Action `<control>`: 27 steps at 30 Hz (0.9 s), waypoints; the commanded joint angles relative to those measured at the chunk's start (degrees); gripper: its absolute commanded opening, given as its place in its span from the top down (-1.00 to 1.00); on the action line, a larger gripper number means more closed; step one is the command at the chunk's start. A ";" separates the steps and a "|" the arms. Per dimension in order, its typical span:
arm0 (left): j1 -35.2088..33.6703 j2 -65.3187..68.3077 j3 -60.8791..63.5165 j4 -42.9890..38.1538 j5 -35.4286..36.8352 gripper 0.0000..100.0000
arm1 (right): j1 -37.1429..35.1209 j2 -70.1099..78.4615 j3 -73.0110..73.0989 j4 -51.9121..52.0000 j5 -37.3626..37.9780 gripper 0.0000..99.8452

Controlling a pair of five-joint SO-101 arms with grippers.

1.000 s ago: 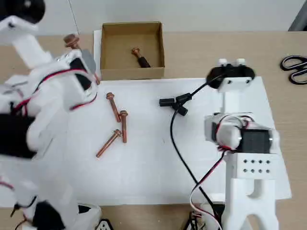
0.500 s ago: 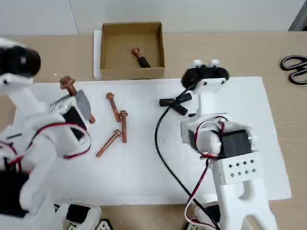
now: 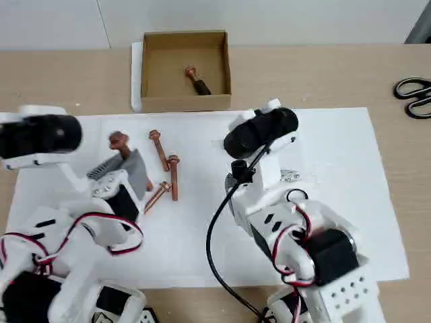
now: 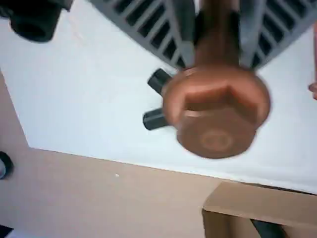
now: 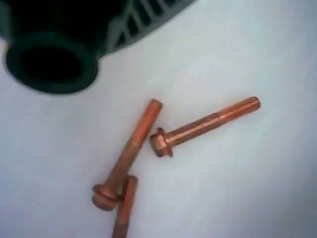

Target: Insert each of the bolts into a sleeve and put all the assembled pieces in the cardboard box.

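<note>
The right gripper (image 5: pixel 69 27) was mostly cut off at the edge of its own wrist view. One ribbed grey finger (image 5: pixel 148 12) showed and the rest was dark, but it was clamped on a black cylindrical sleeve (image 5: pixel 49 62) whose open round bore faced the camera. From above, that arm's black wrist camera (image 3: pixel 259 131) covered the gripper. A loose black sleeve (image 4: pixel 157 79) and a second loose sleeve (image 4: pixel 153 119) lay blurred on the sheet, partly behind the held bolt's head.

The left gripper (image 3: pixel 126 161) had its slatted grey fingers (image 4: pixel 143 22) closed on the shank of a copper-coloured metal bolt (image 4: pixel 215 111). It was held upright over the left part of the white foam sheet (image 3: pixel 337 202), with its hex head on a round flange.

Three loose copper bolts lay bunched just beside it, with flanged heads: a far bolt (image 3: pixel 159 149), a middle bolt (image 3: pixel 174 176) and a near bolt (image 3: pixel 156 196). The near bolt's tip was hidden behind the left gripper, and at least two of them touched.

The open brown cardboard box (image 3: pixel 185 103) stood at the sheet's far edge. Inside lay one assembled piece (image 3: pixel 196 79), a copper bolt seated in a black sleeve. Black-handled scissors (image 3: pixel 414 96) lay on the wooden table (image 3: pixel 303 74), cut off by the frame edge.
</note>
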 commanded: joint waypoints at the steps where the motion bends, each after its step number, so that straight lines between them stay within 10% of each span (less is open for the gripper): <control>1: 3.60 -2.81 3.74 -4.13 0.70 0.99 | -1.45 -2.95 -0.26 -1.19 -0.26 0.99; 27: 19.60 -7.91 15.25 -17.58 3.34 0.99 | -14.11 -31.16 24.26 -6.11 6.24 0.99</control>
